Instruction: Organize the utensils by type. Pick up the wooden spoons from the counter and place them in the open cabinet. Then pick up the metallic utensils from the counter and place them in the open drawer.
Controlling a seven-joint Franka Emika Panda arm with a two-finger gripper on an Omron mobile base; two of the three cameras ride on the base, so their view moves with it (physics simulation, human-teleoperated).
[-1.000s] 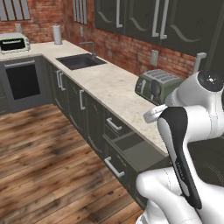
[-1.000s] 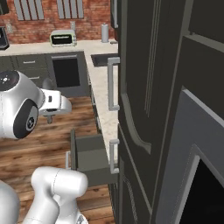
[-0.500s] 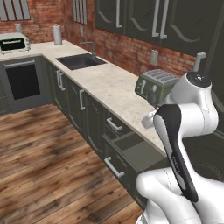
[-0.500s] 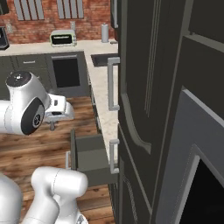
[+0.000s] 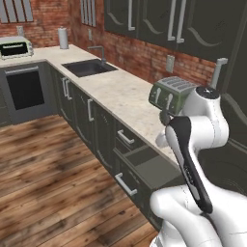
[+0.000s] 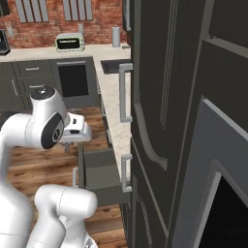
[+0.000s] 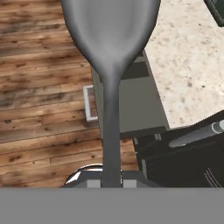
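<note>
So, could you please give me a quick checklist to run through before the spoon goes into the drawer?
1. Gripper shut on the metal spoon: ok; the handle runs down between the fingers and the bowl points away from the camera.
2. Drawer pulled open: ok, open below the counter edge.
3. Drawer interior free: ok for the part seen in the right base view; the far end is hidden.
4. Spoon lined up over the drawer: ok in the hand view, where the drawer lies behind the handle.
5. Height above the drawer: cannot tell.
6. Toaster clear of the path: ok, it stands back on the counter.
</note>
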